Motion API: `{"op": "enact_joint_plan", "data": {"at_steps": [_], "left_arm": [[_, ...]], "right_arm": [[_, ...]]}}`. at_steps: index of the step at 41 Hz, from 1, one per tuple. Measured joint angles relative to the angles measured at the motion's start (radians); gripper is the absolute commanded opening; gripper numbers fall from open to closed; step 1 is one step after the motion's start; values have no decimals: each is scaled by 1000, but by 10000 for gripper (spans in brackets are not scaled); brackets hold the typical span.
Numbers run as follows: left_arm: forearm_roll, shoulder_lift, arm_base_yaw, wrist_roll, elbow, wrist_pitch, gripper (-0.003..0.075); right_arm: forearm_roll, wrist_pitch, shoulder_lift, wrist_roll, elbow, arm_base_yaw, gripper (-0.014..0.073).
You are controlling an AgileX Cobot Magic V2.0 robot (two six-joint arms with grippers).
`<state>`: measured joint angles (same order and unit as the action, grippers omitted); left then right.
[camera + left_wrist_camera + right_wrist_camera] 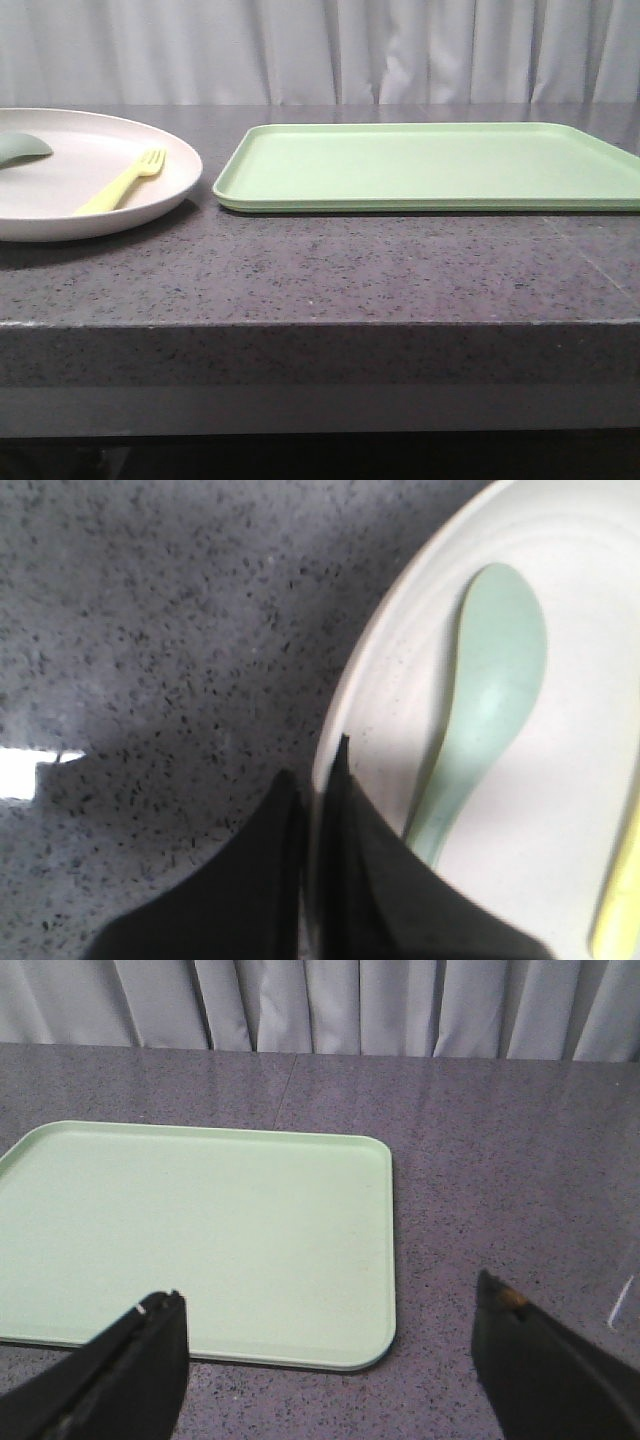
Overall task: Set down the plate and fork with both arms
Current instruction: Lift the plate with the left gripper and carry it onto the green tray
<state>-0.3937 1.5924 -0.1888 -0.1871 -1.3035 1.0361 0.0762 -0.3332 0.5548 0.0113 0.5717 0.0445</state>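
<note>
The plate (70, 215) sits on the surface (330, 280) beside the green tray (430, 165), with the fork (120, 185) and a spoon (480, 710) lying in it. The left gripper (318, 780) has its jaws closed on the plate's rim, so a lift looks about to start. The right gripper (330, 1345) hovers with jaws wide open and empty. Nothing is on the tray yet; both placements remain.

Plate (60, 215) left on table (330, 275), tray (430, 165) right beside it; fork (122, 182), spoon (20, 148) on plate.
</note>
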Motion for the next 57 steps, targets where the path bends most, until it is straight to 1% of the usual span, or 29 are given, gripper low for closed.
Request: {"op": "enact_joint_plan", "data": {"at_steps": [7, 12, 18, 25, 32, 37, 44, 50, 57], "left_arm": [[-97, -6, -6, -43, -8, 0, -18], [-180, -6, -4, -50, -36, 0, -18], [-209, -6, 43, -52, -85, -10, -18], [-209, 31, 148, -4, -168, -2, -18], [-199, 148, 273, 68, -288, 0, -18], [-164, 242, 382, 132, -404, 1, -18], [-123, 383, 495, 204, -575, 10, -18], [-116, 496, 561, 241, -714, 40, -18], [-79, 606, 602, 302, -859, 73, -18]], "right_arm": [[0, 0, 0, 0, 0, 0, 603], [0, 0, 0, 0, 0, 0, 603], [0, 0, 0, 0, 0, 0, 603], [0, 0, 0, 0, 0, 0, 603], [0, 0, 0, 0, 0, 0, 603], [0, 0, 0, 0, 0, 0, 603], [0, 0, 0, 0, 0, 0, 603], [0, 0, 0, 0, 0, 0, 603], [0, 0, 0, 0, 0, 0, 603]]}}
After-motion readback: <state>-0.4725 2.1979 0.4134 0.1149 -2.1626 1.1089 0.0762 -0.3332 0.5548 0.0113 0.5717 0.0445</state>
